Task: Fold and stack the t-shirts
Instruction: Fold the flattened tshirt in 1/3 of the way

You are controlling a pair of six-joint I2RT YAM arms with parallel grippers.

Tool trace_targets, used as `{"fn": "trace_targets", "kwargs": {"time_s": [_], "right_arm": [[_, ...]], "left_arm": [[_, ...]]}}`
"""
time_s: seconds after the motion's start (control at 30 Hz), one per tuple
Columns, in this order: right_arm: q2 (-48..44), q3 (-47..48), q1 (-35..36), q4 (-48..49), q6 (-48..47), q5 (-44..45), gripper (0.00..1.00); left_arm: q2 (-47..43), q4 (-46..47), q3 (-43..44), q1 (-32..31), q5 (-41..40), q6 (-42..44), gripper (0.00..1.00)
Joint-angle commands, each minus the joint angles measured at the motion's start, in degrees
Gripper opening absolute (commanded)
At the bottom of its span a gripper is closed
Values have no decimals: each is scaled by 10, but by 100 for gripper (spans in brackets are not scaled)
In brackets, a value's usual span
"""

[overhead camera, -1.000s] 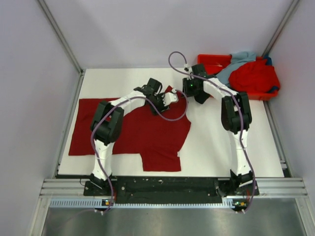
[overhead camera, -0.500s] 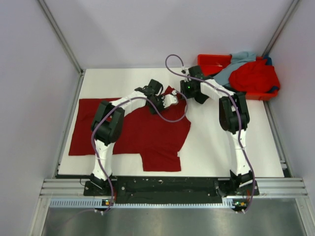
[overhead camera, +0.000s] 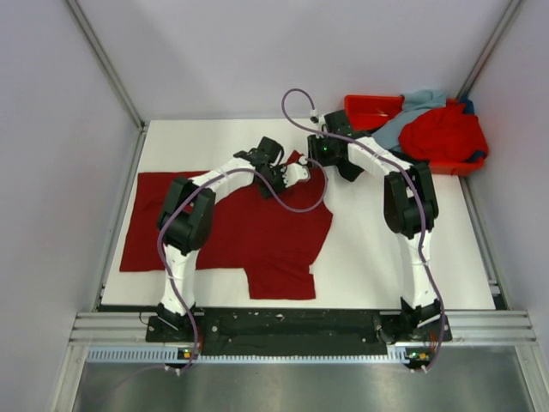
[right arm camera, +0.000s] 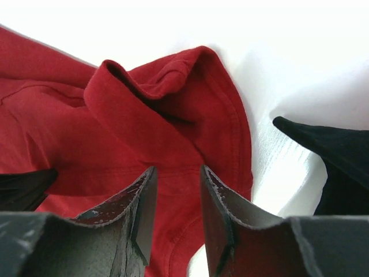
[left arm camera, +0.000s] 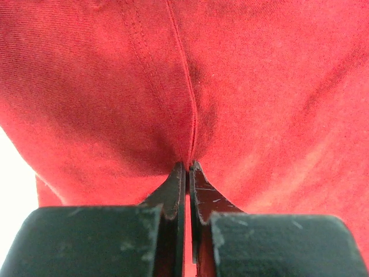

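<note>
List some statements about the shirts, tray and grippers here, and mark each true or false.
1. The left gripper is shut on the crimson t-shirt. True.
2. The bright red t-shirt lies heaped on the orange-red tray. True.
3. The right gripper clamps the bright red t-shirt. False: its jaws stand apart at the crimson t-shirt's rumpled edge.
4. The crimson t-shirt is folded into a square. False: it lies spread out on the table.
</note>
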Motion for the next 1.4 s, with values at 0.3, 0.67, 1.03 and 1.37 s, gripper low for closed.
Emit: {"fn": "trace_targets", "kwargs": {"time_s": [0.3,0.67,1.03,1.37], "right_arm": [[25,-7,5,24,3,-30,38],[24,-22,-4,25,-2,12,43],[12,-23,-7,31,9,-8,3],[-46,-52,-5,30,-8,16,0]], "left_arm": [[-44,-10,20,-1,7,-5,0],[-45,-14,13,-1,10,0,0],[-46,-12,17,2,-4,-1,0],[-54,-13,25,13,-4,5,0]]}}
